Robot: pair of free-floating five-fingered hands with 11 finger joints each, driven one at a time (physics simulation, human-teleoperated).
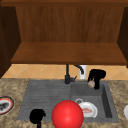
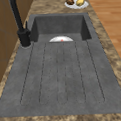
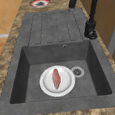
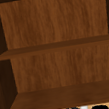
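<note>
Right hand point(image 1: 97, 76): we log fingers curled round a small tan object point(image 1: 91, 84), above the sink basin point(image 1: 106, 100); white plate point(image 1: 88, 109) below it. Left hand point(image 1: 37, 116): we cannot tell its fingers.

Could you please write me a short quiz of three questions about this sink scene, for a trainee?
1. True or false: the white plate in the sink basin carries a reddish piece of food.
2. Which hand holds a small round tan thing above the basin? A) left hand B) right hand
3. Fill in: the black faucet stands at the ___ edge of the sink.

Key
1. True.
2. B: the right hand curls round it in the front view, while the left hand hangs low at the sink's front left.
3. Back, below the wooden shelf.
</note>
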